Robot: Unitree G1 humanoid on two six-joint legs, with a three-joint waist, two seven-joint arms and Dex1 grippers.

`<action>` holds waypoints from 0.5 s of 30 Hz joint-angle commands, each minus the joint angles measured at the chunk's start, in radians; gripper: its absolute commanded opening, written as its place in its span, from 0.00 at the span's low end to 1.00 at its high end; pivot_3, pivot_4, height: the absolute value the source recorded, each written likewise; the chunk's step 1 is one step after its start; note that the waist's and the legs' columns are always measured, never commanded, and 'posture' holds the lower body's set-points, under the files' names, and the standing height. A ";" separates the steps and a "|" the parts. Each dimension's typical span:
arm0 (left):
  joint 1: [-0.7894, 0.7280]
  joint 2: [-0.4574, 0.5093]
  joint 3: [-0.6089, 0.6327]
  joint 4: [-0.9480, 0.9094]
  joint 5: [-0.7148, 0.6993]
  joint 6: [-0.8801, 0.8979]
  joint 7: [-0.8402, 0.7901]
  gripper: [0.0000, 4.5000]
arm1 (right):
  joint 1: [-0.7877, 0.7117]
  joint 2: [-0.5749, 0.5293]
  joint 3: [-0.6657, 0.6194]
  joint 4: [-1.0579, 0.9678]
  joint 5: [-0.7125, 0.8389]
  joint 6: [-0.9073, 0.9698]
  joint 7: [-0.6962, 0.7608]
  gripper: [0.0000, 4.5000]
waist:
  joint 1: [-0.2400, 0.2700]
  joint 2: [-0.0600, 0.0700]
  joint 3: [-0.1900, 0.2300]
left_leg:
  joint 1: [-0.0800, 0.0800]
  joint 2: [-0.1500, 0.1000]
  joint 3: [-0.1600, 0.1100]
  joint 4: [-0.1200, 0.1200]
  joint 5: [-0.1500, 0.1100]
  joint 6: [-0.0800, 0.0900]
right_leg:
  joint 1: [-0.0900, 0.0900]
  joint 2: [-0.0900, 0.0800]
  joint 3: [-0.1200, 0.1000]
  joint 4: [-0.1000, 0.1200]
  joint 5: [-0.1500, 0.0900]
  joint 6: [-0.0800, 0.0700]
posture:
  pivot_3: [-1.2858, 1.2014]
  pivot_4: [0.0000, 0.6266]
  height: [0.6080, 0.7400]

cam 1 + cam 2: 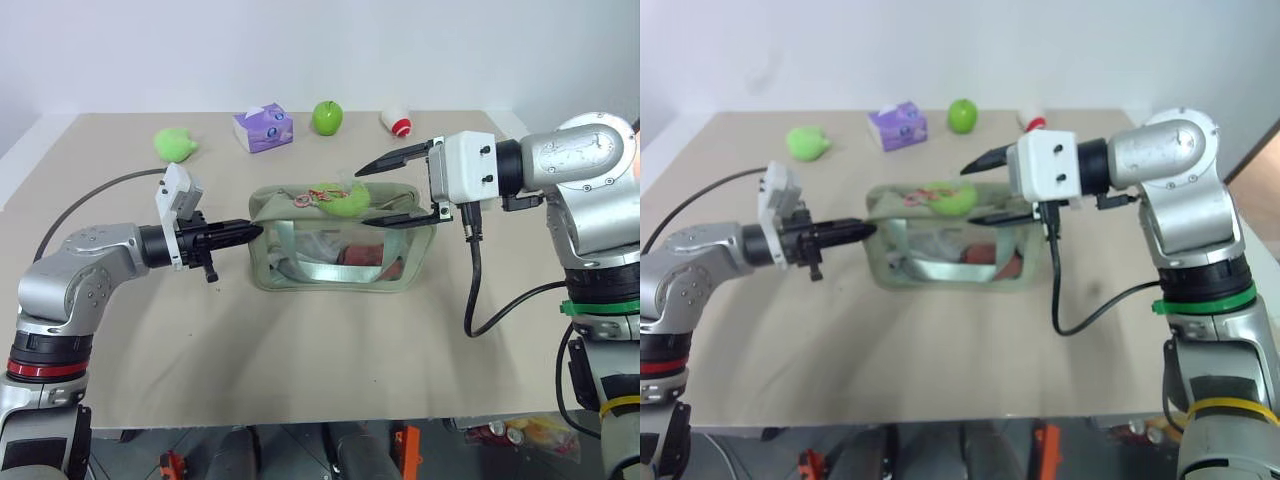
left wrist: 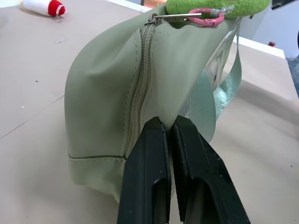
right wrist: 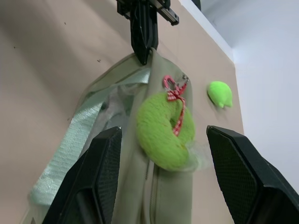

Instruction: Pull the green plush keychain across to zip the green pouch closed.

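Left gripper (image 1: 240,232): jaws pinched tight on the green pouch (image 1: 300,272) end fabric, I'd guess to anchor it against the pull.
Right gripper (image 1: 372,195): jaws wide apart, holding nothing, straddling the green plush keychain (image 1: 340,198).
Keychain spot: lying on the pouch's top, by its zipper.
Left wrist view: shows the pink ring (image 2: 206,17) hooked to the zipper pull.
Right wrist view: shows the plush sitting between the open fingers (image 3: 239,175), untouched.
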 commanded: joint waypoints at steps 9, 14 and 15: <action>0.014 0.008 0.033 -0.041 -0.021 -0.006 0.020 0.00 | -0.048 0.051 0.016 0.056 -0.031 -0.048 -0.006 0.66 | 0.002 0.000 0.000 | 0.000 0.000 0.000 0.000 0.000 0.000 | 0.000 0.000 0.000 0.000 0.000 0.000 | 0.52 0.24 1.00; 0.014 0.007 0.032 -0.043 -0.025 -0.006 0.029 0.00 | -0.054 0.067 0.025 0.092 -0.046 -0.068 -0.009 0.41 | 0.002 0.000 0.000 | 0.000 0.000 0.000 0.000 0.000 0.000 | 0.000 0.000 0.000 0.000 0.000 0.000 | 0.52 0.24 1.00; 0.013 0.006 0.031 -0.044 -0.026 -0.005 0.031 0.00 | -0.054 0.069 0.023 0.097 -0.046 -0.066 -0.007 0.33 | 0.002 0.000 0.000 | 0.000 0.000 0.000 0.000 0.000 0.000 | 0.000 0.000 0.000 0.000 0.000 0.000 | 0.52 0.24 1.00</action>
